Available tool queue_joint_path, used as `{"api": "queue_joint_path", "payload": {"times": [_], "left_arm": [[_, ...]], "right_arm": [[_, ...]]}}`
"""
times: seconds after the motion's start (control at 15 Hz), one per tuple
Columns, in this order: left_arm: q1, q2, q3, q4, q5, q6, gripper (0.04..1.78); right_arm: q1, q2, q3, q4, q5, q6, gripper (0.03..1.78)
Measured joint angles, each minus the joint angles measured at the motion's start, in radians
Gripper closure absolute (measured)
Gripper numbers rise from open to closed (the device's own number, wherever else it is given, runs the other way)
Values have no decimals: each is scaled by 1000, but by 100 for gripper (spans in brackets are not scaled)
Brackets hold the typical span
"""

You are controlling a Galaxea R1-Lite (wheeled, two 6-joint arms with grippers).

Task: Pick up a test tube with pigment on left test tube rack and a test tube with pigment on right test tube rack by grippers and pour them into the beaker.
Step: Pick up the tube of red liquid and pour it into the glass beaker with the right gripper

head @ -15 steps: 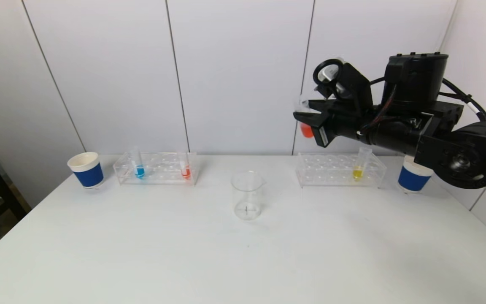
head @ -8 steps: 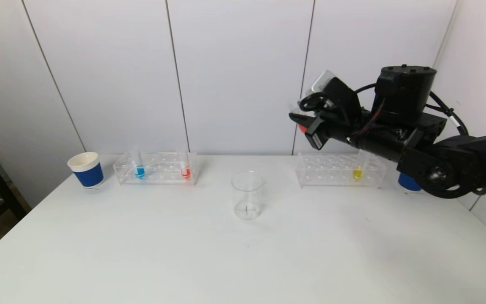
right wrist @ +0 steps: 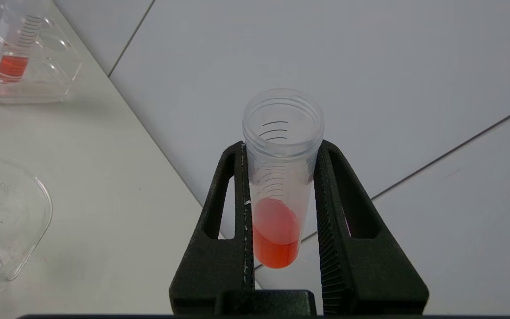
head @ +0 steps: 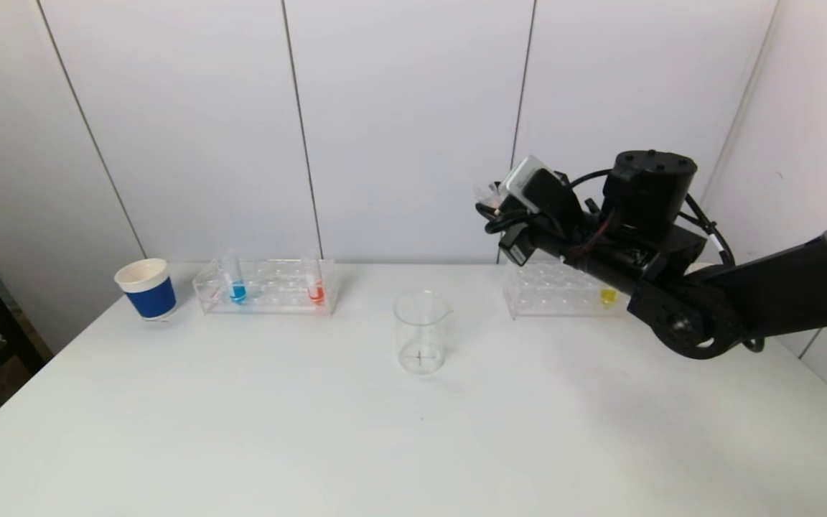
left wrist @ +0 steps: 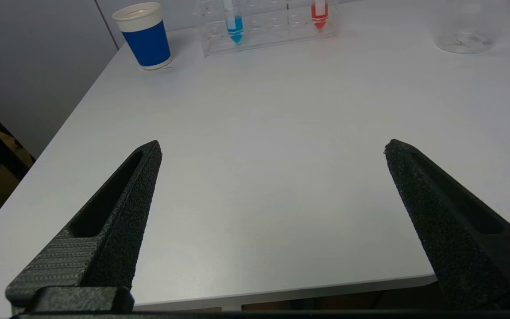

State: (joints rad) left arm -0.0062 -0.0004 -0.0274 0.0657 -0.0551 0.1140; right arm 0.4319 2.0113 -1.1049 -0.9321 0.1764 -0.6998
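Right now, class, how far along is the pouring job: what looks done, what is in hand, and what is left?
Done: one orange-filled test tube is out of the right rack, clamped in the right gripper above the table. In hand: carrying it toward the beaker, which looks empty. Left: pouring it, then taking a tube from the left rack, where blue and orange tubes stand; the left gripper waits with jaws apart.

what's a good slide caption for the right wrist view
Right claw shut on an open test tube of orange-red pigment, the empty beaker off to one side below.
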Motion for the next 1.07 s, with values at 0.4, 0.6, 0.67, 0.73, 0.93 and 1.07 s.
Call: {"api": "queue_joint_path", "payload": {"times": [0.4,0.6,0.67,0.73,0.93,1.07], "left_arm": [[0,0,0,0,0,0,6],[0,0,0,0,0,1,6],[0,0,0,0,0,0,6],[0,0,0,0,0,0,6],[0,0,0,0,0,0,6],[0,0,0,0,1,0,6]], "right_arm": [[5,23,0,-1,1,-63,134],[19,29,13,-51,-2,-94,134],[24,33,18,-70,-3,-111,134],[26,39,22,-92,-3,-129,134],[34,60,30,-139,-3,-164,134],[45,67,31,-140,-5,-167,134]]}}
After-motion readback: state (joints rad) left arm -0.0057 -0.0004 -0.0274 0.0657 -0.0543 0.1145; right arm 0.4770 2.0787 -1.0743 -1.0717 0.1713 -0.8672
